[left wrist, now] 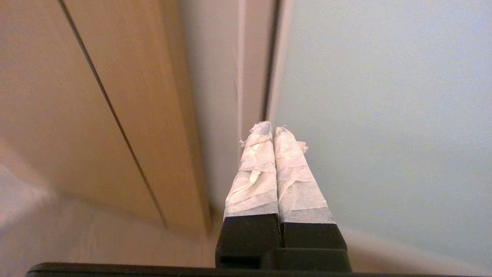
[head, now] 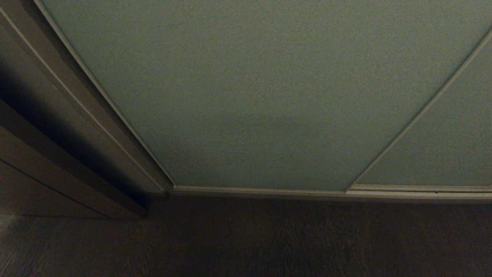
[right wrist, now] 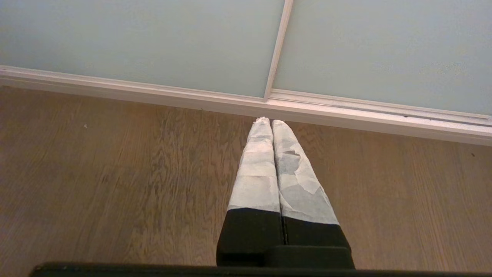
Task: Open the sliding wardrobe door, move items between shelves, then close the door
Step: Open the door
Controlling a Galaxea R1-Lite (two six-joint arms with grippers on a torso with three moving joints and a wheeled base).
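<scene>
Wardrobe doors fill nearly the whole head view: the sliding wardrobe door point(head: 250, 96), a pale grey-green panel, stands fully across its opening, with a thin light frame running along its foot. A second panel of the same colour point(head: 442, 146) meets it on the right at a slim upright strip. To the left, a dark brown side panel point(head: 46, 127) rises beside the door's edge. Dark wooden floor point(head: 269, 238) lies below. Neither arm shows here, and no toy or shelf can be seen with the door across.

From the left wrist, the left gripper point(left wrist: 273, 129) has its two tape-wrapped fingers point(left wrist: 255, 173) pressed tight together, nothing between them. Its tips point at the seam where the door's left edge meets the brown side panel; I cannot tell whether they touch it.

From the right wrist, the right gripper point(right wrist: 271, 121) hangs low above the wooden floor, its taped fingers point(right wrist: 257, 169) likewise together and empty. Its tips point toward the bottom rail point(right wrist: 153, 94), near the spot where the two panels meet, clearly apart from the rail.
</scene>
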